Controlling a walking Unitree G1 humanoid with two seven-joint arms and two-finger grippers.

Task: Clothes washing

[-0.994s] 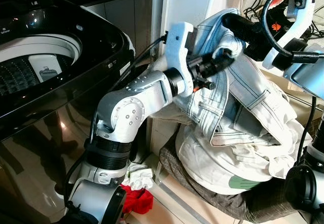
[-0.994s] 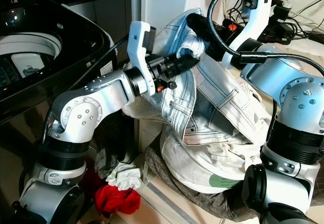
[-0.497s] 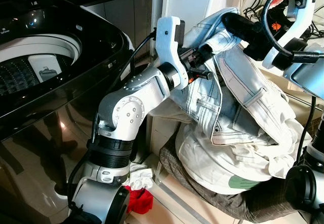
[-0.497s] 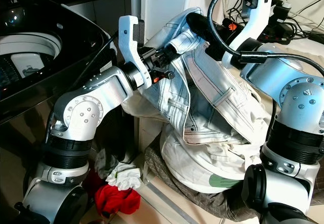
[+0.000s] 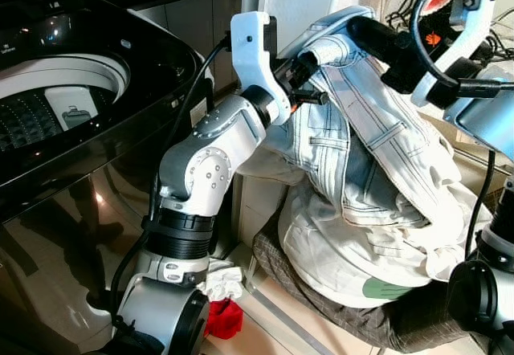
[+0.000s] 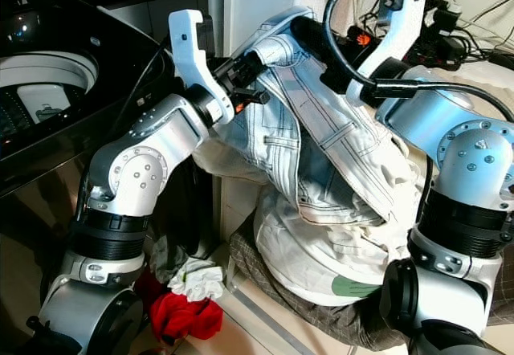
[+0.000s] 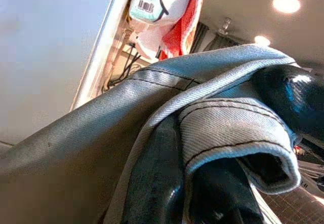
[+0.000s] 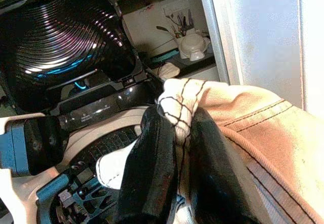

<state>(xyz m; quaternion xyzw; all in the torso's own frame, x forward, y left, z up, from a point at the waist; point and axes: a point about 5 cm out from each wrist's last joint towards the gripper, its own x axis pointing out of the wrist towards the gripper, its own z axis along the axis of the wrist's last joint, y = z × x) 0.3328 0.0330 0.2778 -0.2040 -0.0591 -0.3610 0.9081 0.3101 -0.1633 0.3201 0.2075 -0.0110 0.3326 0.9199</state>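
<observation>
A pair of light blue jeans (image 5: 353, 130) hangs between both grippers, above a heap of laundry. My left gripper (image 5: 303, 67) is shut on a fold of the jeans at their upper left; the left wrist view shows denim (image 7: 228, 133) pinched between its black fingers (image 7: 152, 183). My right gripper (image 5: 363, 30) is shut on the top of the jeans, with pale cloth (image 8: 177, 107) between its fingers (image 8: 149, 173). The black top-loading washing machine (image 5: 96, 122) stands at the left with its lid (image 8: 66, 36) up and its drum (image 5: 48, 106) open.
White garments (image 5: 361, 250) are heaped on a brown checked cloth (image 5: 321, 299) under the jeans. A red cloth (image 5: 225, 319) and a white cloth (image 5: 221, 279) lie on the floor by the washer. A white pillar (image 5: 297, 2) stands behind; cables (image 6: 434, 18) sit at the back right.
My left gripper has swung up and left, toward the washer, pulling the jeans with it. The right gripper has shifted slightly left, and the jeans hang more stretched out.
</observation>
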